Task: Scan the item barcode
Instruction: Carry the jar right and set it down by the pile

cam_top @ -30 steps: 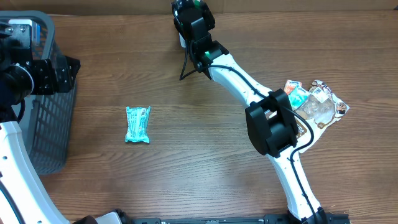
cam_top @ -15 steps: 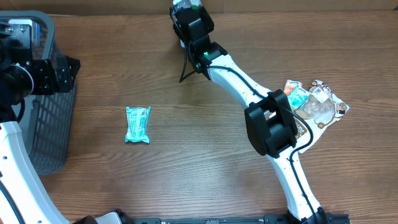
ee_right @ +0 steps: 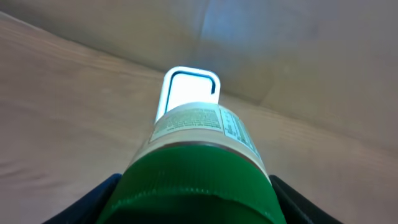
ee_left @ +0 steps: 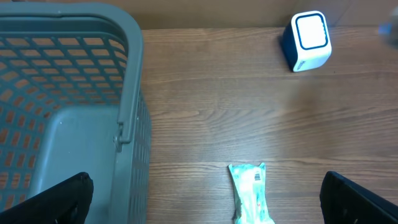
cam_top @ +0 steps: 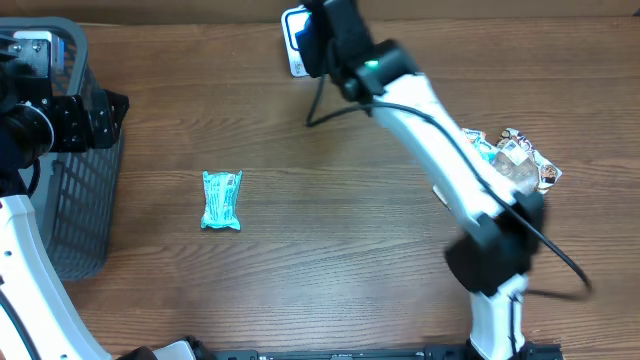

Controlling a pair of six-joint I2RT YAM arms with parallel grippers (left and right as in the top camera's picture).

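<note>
The fingers of the right gripper were clamped on either side of a cylindrical bottle with a green cap and a pale printed label, the cap nearest the wrist camera and the labelled end pointing away. Just beyond that end stood the small blue-and-white box-shaped scanner, its rounded window glowing white; whether bottle and scanner touched could not be told. From overhead, the right gripper sat at the far edge of the brown wooden table, right beside the scanner, with a thin black cable looping from there back along the right arm. The fingers of the left gripper were spread wide with nothing between them, hanging by the rim of a grey plastic mesh basket at the table's left side. A teal foil packet lay flat on the table near the basket, well apart from the scanner. A heap of crinkled snack packets rested at the right side, partly under the right arm.
</note>
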